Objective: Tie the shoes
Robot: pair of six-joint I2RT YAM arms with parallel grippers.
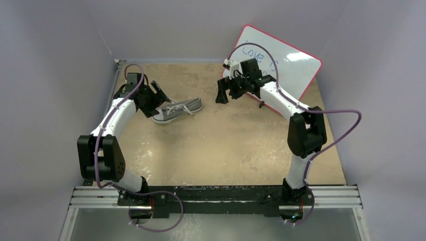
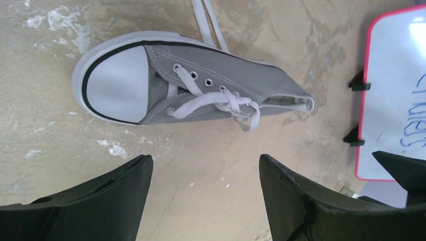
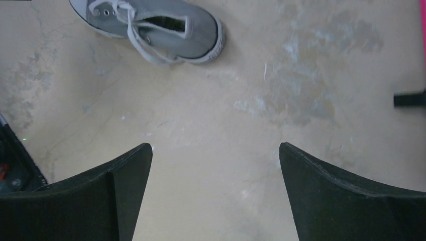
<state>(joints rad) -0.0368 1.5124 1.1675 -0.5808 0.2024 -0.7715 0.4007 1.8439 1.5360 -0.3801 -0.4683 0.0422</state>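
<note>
A mottled tan table [image 1: 226,150] filled the floor of a plain, pale-walled enclosure, with a pink-framed whiteboard [image 1: 281,63] propped against the far wall on the right. The grey canvas sneaker [image 1: 177,110] stood on its sole in the far left part of the table, its white toe cap [image 2: 116,85] pointing left and its heel toward the middle. Its white laces [image 2: 221,103] crossed the eyelets and gathered into a small knot or loop over the tongue, and two loose ends trailed off the far side onto the table. Whether that gather was a finished bow could not be told, though it looked too small and slack to count as one.

The left gripper [image 2: 204,159] hung just above and beside the toe end, its jaws spread wide and holding nothing. Its wrist camera looked straight down on the lacing, which suggested it was placed there to pick out a strand. The right gripper [image 3: 215,146] hovered well apart to the right, in front of the whiteboard. It was likewise spread to its widest and empty, with only the heel end of the sneaker at the far edge of its view. That stand-off probably left the left arm room to work first, with the right ready for the other lace end. In the wrist views neither gripper touched the sneaker.
</note>
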